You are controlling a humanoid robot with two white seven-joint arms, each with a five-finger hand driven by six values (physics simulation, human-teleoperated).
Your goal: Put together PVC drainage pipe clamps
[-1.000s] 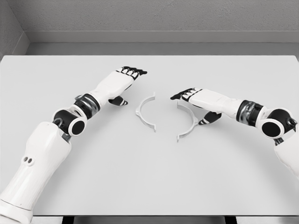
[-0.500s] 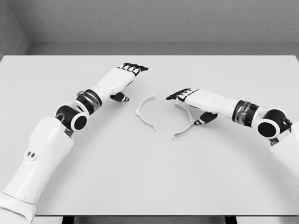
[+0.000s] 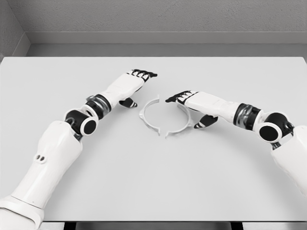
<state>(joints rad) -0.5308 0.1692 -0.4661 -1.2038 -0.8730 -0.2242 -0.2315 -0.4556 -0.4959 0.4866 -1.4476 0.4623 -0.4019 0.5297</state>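
So there are two white half-ring clamp pieces lying flat near the middle of the bench, a bit closer to the far edge than the near one. The left clamp half bulges toward the left edge, and the right clamp half bulges toward the right edge, so their open sides face each other. Their near ends sit just beside each other, almost meeting, though I can't tell if they actually touch. The far ends are clearly apart.

The left robot hand comes in from the near-left corner and sits just to the left of the left clamp half, closer to the far edge. Fingers are stretched out and relaxed, dark fingertips pointing toward the far-right, thumb tucked low near the bench. It's holding nothing and isn't touching the piece as far as I can see.

The right robot hand reaches in from the right edge and lies over the far part of the right clamp half, fingers extended flat toward the left, thumb down on the outer side of the arc. It looks like it's resting against the piece rather than wrapped around it, so not a real grip.
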